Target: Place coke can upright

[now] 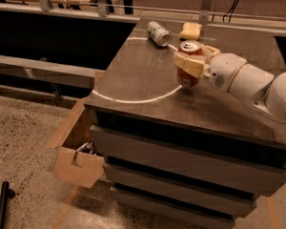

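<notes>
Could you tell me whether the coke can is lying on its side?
No, the coke can is upright over the counter, clasped by the end effector.

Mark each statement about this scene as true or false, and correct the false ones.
1. The red aluminium coke can is upright, with its silver top facing up. True.
2. The gripper hangs open, far from the coke can. False: it is shut around the can's side.
3. The silver-grey can with green marks stands upright. False: it lies on its side near the back of the dark countertop.
4. A pale yellow block lies behind the coke can. True.
5. The brown cardboard box sits on the countertop. False: it is down at floor level, left of the cabinet.
</notes>
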Robot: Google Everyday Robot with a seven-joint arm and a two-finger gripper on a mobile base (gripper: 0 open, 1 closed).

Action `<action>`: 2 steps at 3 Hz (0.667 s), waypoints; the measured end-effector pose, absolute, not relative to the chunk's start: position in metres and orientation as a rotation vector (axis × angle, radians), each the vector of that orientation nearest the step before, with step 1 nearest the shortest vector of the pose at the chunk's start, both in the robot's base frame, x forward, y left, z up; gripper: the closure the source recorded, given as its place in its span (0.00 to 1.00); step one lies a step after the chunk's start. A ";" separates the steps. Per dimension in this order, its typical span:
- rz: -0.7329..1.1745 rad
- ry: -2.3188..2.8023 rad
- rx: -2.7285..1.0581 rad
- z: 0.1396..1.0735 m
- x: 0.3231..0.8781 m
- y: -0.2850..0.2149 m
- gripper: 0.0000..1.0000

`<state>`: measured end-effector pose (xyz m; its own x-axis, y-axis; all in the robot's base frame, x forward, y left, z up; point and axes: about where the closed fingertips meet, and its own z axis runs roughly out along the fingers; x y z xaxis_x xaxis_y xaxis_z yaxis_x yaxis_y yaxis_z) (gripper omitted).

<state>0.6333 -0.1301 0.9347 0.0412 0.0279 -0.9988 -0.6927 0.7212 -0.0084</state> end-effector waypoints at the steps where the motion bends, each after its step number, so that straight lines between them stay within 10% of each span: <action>1: 0.616 1.430 -0.539 0.927 0.634 -0.133 0.88; 2: 0.624 1.435 -0.527 0.922 0.635 -0.134 0.66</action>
<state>0.6346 -0.1340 0.9221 0.0299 0.0773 -0.9966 -0.6765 0.7355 0.0367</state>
